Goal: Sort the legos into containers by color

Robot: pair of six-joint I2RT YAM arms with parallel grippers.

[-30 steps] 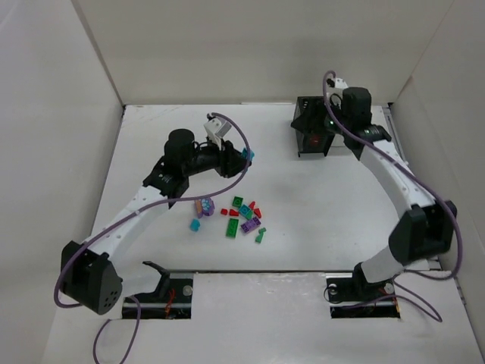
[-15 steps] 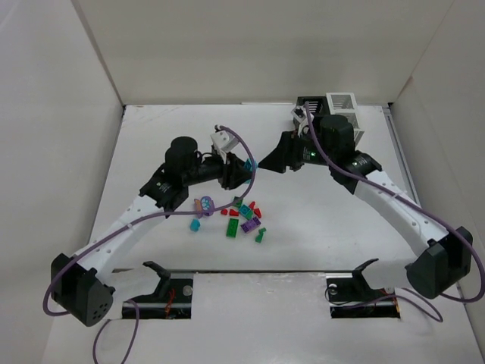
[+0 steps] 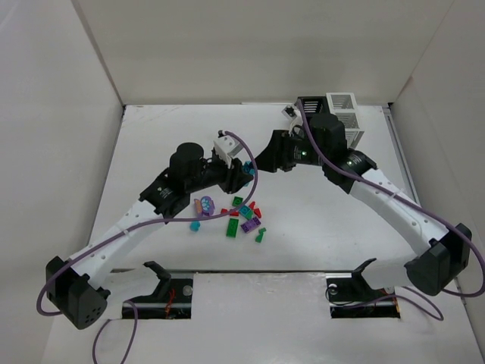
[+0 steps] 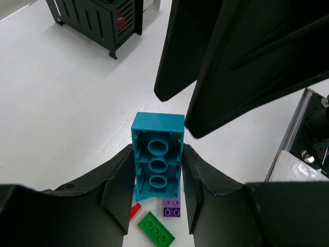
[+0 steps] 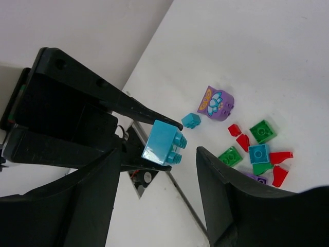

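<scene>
1. Teal rectangular plastic brick (image 4: 158,154) is clamped between the two fingers of the left gripper (image 4: 157,177). Its hollow underside faces the left wrist camera. It is held up off the white table (image 3: 341,227), above the table's middle.
2. Right gripper (image 5: 154,200) is partly open and closing. Its fingers (image 4: 241,62) flank the free end of the teal brick. Whether they touch the brick cannot be told.
3. Remaining small plastic bricks (image 3: 241,216) lie loose in a cluster on the table, between its centre and its near edge. Colours are green, red, purple and teal. A purple rounded piece with a flower print (image 5: 216,103) and a small teal cube (image 5: 190,121) lie at the left end of the cluster.
4. Black slatted square bin (image 3: 311,104) and white slatted square bin (image 3: 341,106) stand joined side by side at the far right corner of the table, the black one on the left. A red piece (image 4: 121,19) shows through the black bin's slats. Contents of the white bin cannot be told.
5. Left arm (image 3: 144,216) runs from the near left corner diagonally toward the table's centre, wrist pointing right. Right arm (image 3: 386,201) bends at an elbow by the right edge, its forearm slanting toward the far left and its wrist pointing left. The two grippers face each other tip to tip.
</scene>
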